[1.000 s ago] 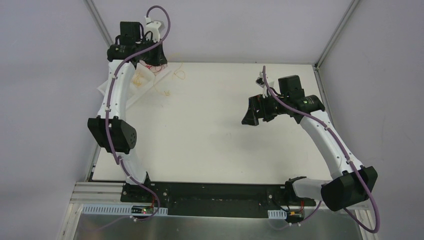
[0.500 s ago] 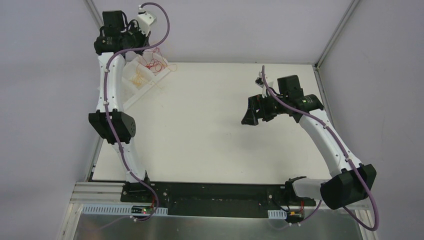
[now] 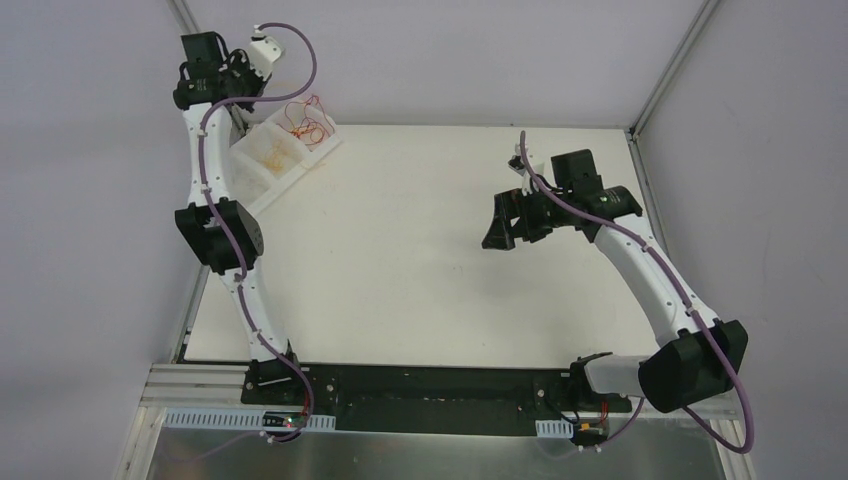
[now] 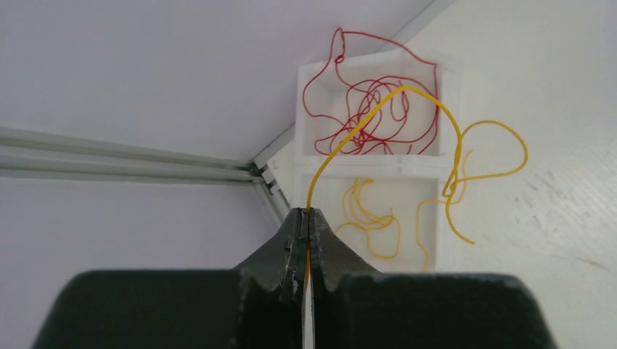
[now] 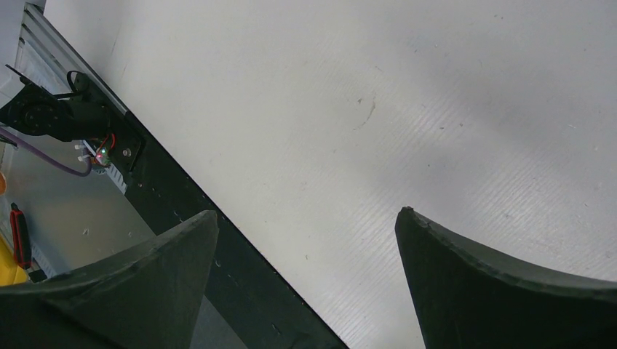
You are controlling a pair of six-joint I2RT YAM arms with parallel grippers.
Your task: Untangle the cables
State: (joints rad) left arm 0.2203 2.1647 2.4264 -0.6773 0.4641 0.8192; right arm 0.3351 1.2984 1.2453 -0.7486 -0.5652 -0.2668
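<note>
A white tray (image 4: 364, 163) sits at the table's back left corner (image 3: 262, 172). Its far compartment holds a tangle of red cables (image 4: 367, 134) (image 3: 306, 122). The nearer compartment holds loose yellow cables (image 4: 372, 218) (image 3: 272, 150). My left gripper (image 4: 308, 212) (image 3: 212, 78) is shut on one yellow cable (image 4: 404, 88), high beside the corner post. That strand arches over the red compartment and drops in loops past the tray's right edge. My right gripper (image 5: 307, 212) (image 3: 498, 228) is open over bare table at mid right, holding nothing.
Grey walls and aluminium frame rails (image 4: 124, 156) close in right behind the left gripper at the corner. A black base plate (image 5: 189, 203) (image 3: 430, 385) runs along the near table edge. The white table (image 3: 420, 260) lies between the arms.
The left arm swung left and back toward the corner, pulling the yellow strand with it. Loose strands that lay on the table beside the tray are gone from there. The right arm held still.
</note>
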